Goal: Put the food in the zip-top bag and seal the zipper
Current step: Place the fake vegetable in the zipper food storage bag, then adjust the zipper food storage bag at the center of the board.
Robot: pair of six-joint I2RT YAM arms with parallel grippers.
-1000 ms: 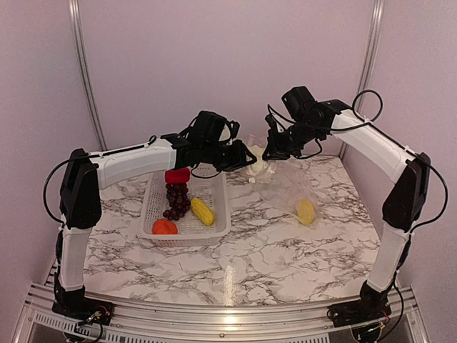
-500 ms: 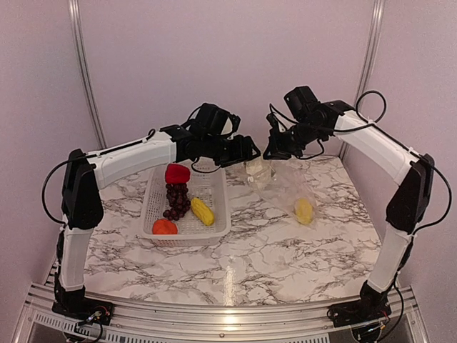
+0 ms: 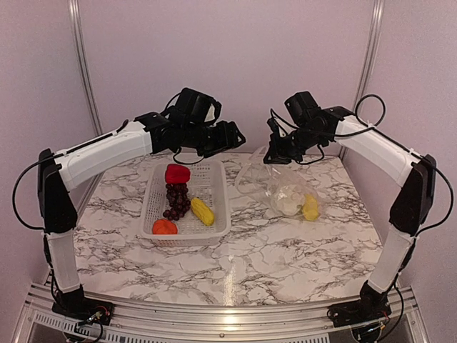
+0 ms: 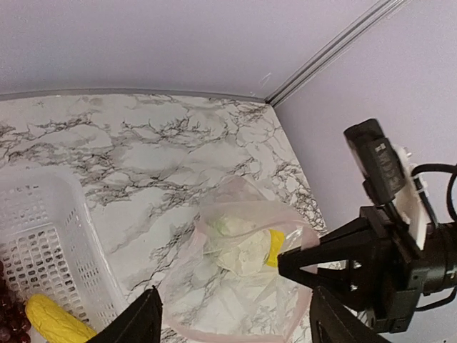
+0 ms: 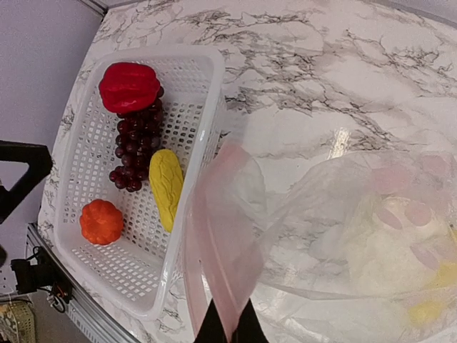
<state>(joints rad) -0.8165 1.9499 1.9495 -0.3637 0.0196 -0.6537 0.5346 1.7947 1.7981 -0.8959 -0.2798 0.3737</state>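
Since the bag [image 3: 268, 182] was thin and floppy, it sagged on the right of the bench [image 3: 271, 250] with cauliflower [image 3: 288, 200] and one corn [image 3: 310, 208] inside. The right fingers [image 5: 214, 330] pinched its mouth strip [image 5: 223, 275], probably the best hold, and the left fingers [image 4: 146, 320] hung wide and empty by the basket [image 3: 226, 204].

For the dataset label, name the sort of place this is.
Probably a robot lab cell, not a kitchen: aluminium frame posts, marble-pattern table, toy food in a white basket.

Left hand [image 3: 232, 136] raised, spread wide, right hand [image 3: 272, 153] raised, pinched closed
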